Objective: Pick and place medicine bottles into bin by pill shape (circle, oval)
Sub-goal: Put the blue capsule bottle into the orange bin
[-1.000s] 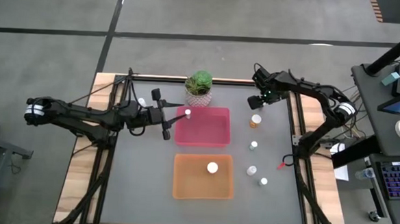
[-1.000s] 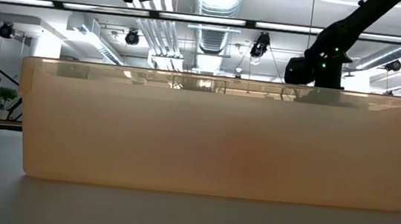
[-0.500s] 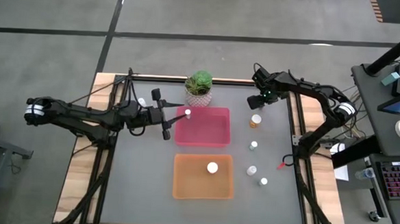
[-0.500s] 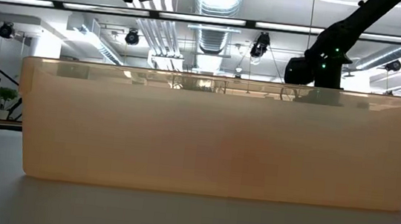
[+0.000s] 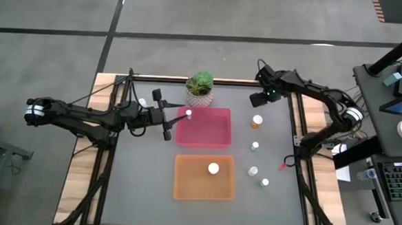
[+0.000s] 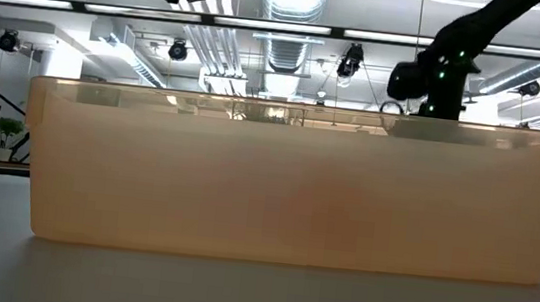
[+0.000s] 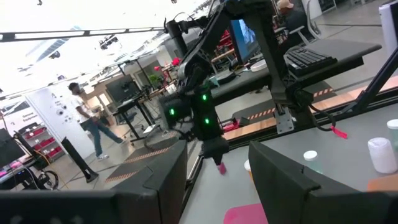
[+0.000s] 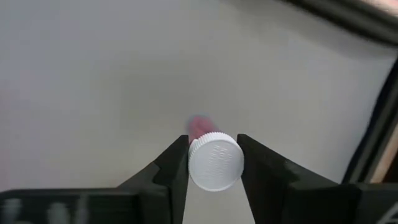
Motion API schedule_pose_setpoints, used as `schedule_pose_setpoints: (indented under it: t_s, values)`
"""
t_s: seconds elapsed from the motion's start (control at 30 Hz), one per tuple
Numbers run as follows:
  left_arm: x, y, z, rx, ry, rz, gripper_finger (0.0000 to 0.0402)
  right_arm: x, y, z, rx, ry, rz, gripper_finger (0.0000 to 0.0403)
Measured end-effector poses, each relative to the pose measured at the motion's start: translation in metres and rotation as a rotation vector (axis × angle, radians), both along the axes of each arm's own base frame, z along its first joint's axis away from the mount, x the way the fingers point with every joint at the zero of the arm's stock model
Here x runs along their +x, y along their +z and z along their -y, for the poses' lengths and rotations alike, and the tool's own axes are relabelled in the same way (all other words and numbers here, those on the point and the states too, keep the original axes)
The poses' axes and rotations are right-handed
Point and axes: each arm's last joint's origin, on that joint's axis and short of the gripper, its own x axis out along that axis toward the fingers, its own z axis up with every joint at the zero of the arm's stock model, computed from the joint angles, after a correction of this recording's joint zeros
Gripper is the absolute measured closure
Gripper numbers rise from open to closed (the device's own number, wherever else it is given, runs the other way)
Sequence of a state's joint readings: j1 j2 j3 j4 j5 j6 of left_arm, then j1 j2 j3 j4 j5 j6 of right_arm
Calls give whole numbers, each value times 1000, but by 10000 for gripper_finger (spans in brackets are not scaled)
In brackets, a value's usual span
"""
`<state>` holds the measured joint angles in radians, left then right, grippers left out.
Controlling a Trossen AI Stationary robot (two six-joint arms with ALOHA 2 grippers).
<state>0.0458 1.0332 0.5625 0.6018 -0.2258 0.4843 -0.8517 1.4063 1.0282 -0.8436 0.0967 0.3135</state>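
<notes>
The right hand (image 8: pixel 213 163) is clamping a white-capped bottle (image 8: pixel 215 160) upright above the bench's far right corner, with the pink bin (image 5: pixel 204 127) lying toward the left hand (fingers apart, waiting).

High view looks straight down on the table (image 5: pixel 142 192); low view sits at tabletop level, pressed against the orange bin (image 6: pixel 297 184).

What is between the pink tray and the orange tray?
Nothing. In the high view, only bare grey table shows between the pink tray and the orange tray.
</notes>
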Motion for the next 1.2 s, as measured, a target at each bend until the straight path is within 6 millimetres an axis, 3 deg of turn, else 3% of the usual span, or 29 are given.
schedule_pose_setpoints:
  t_s: [0.2,0.47,0.8,1.2]
  values:
    - [0,0,0,0,0,0,244,-5,38,-22,-90,13,96,292]
    - [0,0,0,-1,0,1,244,-2,75,-73,-156,75,250,292]
    - [0,0,0,-5,-1,3,244,23,90,-134,-103,230,371,292]
    - [0,0,0,-5,0,4,244,68,114,-181,-59,455,386,292]
